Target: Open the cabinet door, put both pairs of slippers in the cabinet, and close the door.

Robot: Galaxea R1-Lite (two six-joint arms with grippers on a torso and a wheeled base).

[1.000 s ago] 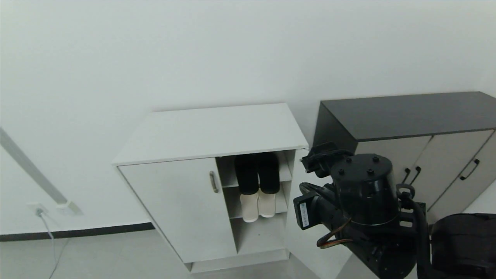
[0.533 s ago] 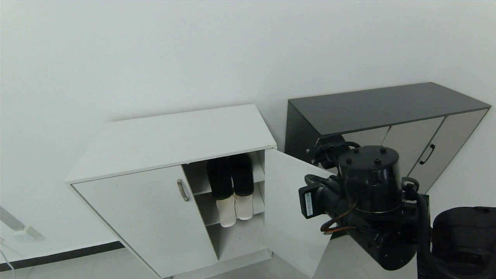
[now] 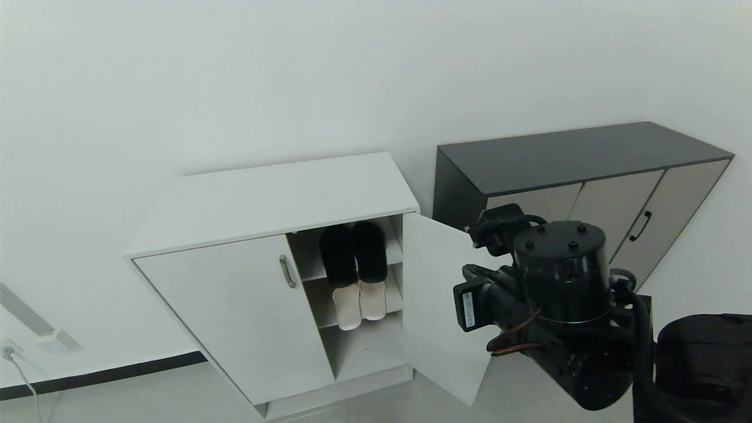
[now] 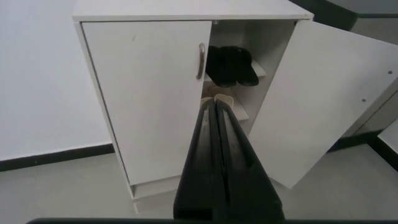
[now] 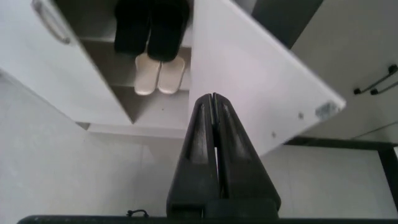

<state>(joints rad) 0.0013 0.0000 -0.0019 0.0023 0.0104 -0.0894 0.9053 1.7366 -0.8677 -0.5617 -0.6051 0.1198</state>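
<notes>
The white cabinet (image 3: 276, 197) has its left door (image 3: 247, 317) closed and its right door (image 3: 437, 305) swung open. A black pair of slippers (image 3: 352, 247) lies on the upper shelf and a white pair of slippers (image 3: 359, 302) on the shelf below. My right arm (image 3: 558, 282) hangs just right of the open door. My right gripper (image 5: 213, 97) is shut and empty, above the floor before the door (image 5: 249, 68) and the white pair (image 5: 160, 73). My left gripper (image 4: 215, 103) is shut and empty, facing the open compartment with the black pair (image 4: 231, 65).
A dark-topped cabinet (image 3: 576, 153) with grey doors stands against the wall right of the white one. A wall socket with a cable (image 3: 9, 352) sits low at the far left. Bare grey floor (image 4: 74, 193) lies in front of the cabinet.
The whole head picture has shifted, so the camera has moved. The right door shows more of its face than a second ago. Both pairs stay on their shelves.
</notes>
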